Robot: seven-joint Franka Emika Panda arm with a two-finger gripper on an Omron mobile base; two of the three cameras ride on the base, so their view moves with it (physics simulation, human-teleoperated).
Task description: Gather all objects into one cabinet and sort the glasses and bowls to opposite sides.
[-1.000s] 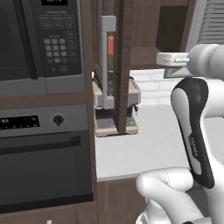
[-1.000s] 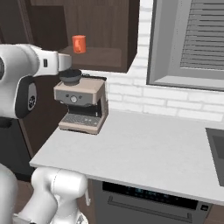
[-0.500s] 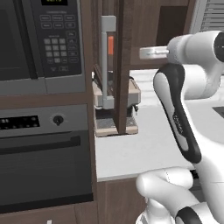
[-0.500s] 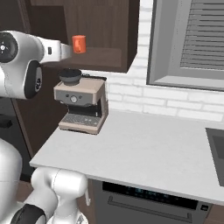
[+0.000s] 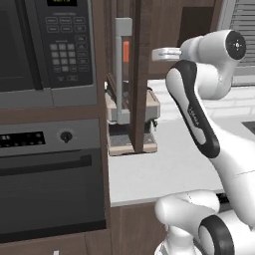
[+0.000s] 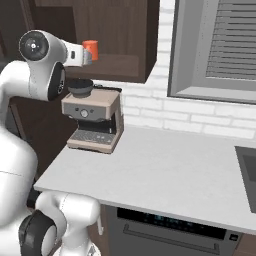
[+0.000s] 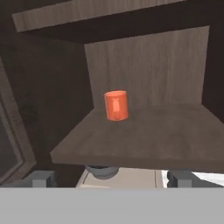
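One orange mug [image 7: 116, 105] stands upright on the floor board of the open dark-brown cabinet [image 7: 144, 127], towards its left. My gripper [image 7: 111, 178] is open, level with the board's front edge and short of the mug, nothing between its fingers [image 7: 41, 178]. From the right base the hand is just left of the mug [image 6: 90, 50]. The dark bowl [image 6: 80, 87] rests on top of the coffee machine [image 6: 95, 122], under the cabinet. The second orange mug and the grey-beige mug are out of view.
The cabinet's open door [image 5: 142, 74] with its grey bar handle [image 5: 119, 69] stands edge-on left of my arm. A microwave [image 5: 45, 47] and oven [image 5: 50, 179] fill the left wall. The grey counter [image 6: 165, 170] runs right to a sink [image 6: 248, 162], below a window.
The arm has swung its hand left, from out over the counter towards the cabinet opening, still well short of the orange mug. Mug and bowl have not moved.
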